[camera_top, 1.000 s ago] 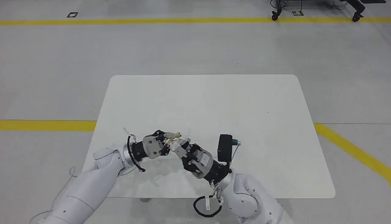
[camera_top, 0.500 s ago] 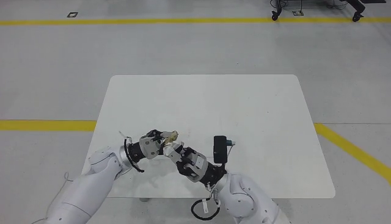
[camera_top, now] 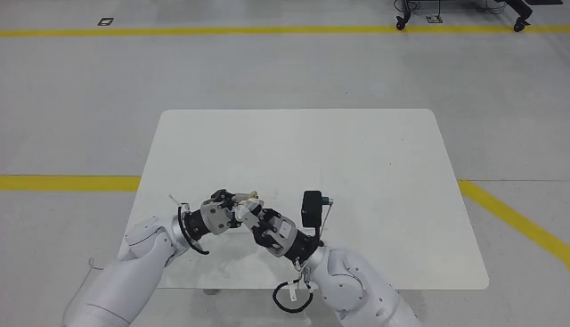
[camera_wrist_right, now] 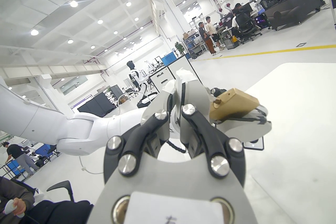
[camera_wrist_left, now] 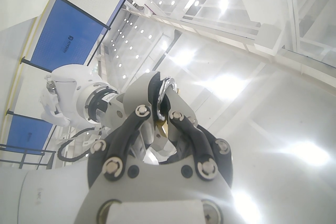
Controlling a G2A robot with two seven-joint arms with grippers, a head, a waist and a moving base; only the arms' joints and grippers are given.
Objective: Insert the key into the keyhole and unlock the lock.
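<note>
One lock [camera_wrist_right: 233, 103] in left pincer [camera_wrist_left: 162, 101], right pincer [camera_wrist_right: 178, 93] alongside, near table [camera_top: 383, 149] front edge

Left claw [camera_wrist_left: 163, 96] gripping brass lock [camera_wrist_left: 162, 128], right arm [camera_wrist_left: 68, 93] behind

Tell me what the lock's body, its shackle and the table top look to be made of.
Lock body: likely brass, dull yellow-gold with a matte sheen. Shackle: probably chromed steel, bright mirror-like glints. Table top: unclear, perhaps laminate or painted board; flat, white, matte.
</note>
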